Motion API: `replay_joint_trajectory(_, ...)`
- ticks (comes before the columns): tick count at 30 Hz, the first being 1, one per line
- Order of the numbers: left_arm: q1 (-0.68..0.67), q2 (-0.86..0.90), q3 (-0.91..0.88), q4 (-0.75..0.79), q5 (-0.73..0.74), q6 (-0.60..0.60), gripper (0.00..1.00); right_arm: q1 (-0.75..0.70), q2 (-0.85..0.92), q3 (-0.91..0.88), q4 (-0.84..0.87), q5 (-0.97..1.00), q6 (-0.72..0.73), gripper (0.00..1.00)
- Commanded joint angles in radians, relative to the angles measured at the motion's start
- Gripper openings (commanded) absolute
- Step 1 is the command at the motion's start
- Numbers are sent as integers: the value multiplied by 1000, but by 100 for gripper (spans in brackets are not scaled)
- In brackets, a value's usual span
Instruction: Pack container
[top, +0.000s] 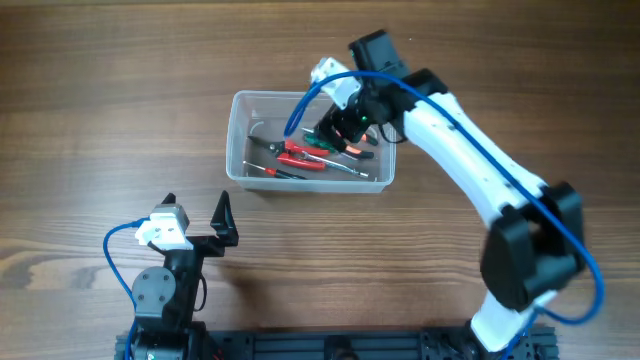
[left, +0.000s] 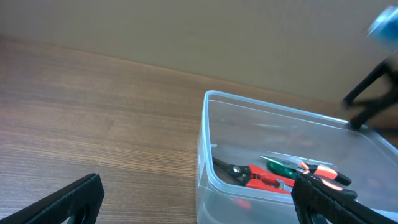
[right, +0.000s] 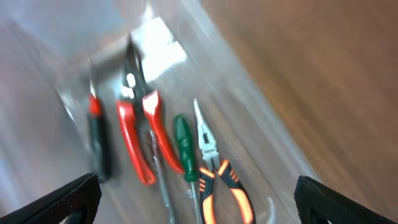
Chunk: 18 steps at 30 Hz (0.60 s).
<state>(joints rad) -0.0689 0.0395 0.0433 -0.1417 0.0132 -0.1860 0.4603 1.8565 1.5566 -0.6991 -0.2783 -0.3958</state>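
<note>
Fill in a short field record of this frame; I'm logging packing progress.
container: clear tub on the table
contents: red-handled pliers, green screwdriver, orange-black pliers, black-and-red tool
right gripper: open, empty, above the container
left gripper: open, empty, over the table, apart from the container

One clear container (top: 237, 140). Two pairs of pliers: red-handled pliers (right: 140, 127), orange-and-black needle-nose pliers (right: 214, 177). Two screwdrivers: green screwdriver (right: 184, 148), black-and-red screwdriver (right: 96, 140).
</note>
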Motion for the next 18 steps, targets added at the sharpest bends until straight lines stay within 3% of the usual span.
replay_joint_trajectory(1, 6, -4, -6, 0, -3, -12, 100, 3, -204, 80, 3, 13, 303, 100)
replay_joint_trajectory(3, 6, -4, -6, 0, -3, -12, 100, 3, -283, 80, 9, -17, 409, 100)
replay_joint_trajectory(10, 6, -5, -6, 0, -3, -12, 100, 3, -491, 80, -23, -240, 491, 100)
replay_joint_trajectory(18, 6, -5, -6, 0, -3, -12, 100, 1, -563, 80, -60, -69, 483, 100)
